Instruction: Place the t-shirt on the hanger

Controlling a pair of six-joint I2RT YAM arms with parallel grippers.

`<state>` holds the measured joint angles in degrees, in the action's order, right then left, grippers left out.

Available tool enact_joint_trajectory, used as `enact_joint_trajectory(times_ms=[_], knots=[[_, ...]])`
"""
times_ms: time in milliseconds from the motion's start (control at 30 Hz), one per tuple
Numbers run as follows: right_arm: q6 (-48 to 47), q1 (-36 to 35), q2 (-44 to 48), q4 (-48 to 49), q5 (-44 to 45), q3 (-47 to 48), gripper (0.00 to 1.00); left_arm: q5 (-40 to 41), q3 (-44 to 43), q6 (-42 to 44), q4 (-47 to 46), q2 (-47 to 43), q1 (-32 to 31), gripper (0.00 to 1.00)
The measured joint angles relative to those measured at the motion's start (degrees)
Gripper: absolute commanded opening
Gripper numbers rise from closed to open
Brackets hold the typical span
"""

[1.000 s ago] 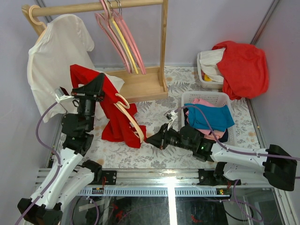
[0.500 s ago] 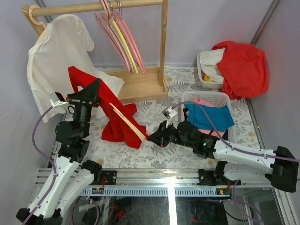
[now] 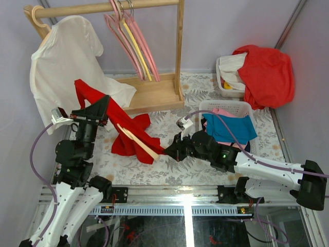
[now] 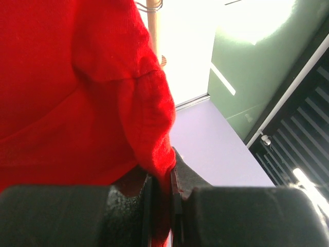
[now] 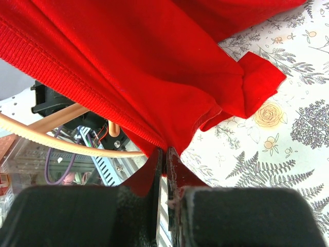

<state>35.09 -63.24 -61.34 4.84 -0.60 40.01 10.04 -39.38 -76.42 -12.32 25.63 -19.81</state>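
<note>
T-shirt (image 3: 121, 146) pinched at both ends: left gripper (image 3: 104, 103) clamped on upper edge, right gripper (image 3: 167, 151) on lower; hanger (image 3: 138, 142) slanting between, nearer right.

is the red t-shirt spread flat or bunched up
Bunched: the t-shirt sags crumpled between the left gripper and right gripper, both shut on it.

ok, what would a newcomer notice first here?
The red t-shirt strung mid-table between both arms: the left gripper pinches its raised end, the right gripper its low hem, with the wooden hanger amid the cloth. Behind, a white shirt hangs on the rack at back left, and a red garment drapes over a bin at back right.
</note>
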Motion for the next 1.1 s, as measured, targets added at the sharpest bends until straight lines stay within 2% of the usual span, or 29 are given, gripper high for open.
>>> enact_joint_trajectory(times_ms=[267, 533, 1100], knots=[[0.28, 0.02, -1.31, 1.97, -0.98, -0.63, 0.0, 0.96, 0.72, -0.33, -0.72, -0.13, 0.0, 0.0], [1.51, 0.13, -3.87, 5.42, -2.1, -1.92, 0.0, 2.23, 1.29, -2.38, -3.98, 4.33, 0.0, 0.0], [5.01, 0.42, -0.17, 12.9, -3.39, -8.59, 0.0, 6.56, 4.55, -3.43, -10.47, 6.16, -0.04, 0.0]])
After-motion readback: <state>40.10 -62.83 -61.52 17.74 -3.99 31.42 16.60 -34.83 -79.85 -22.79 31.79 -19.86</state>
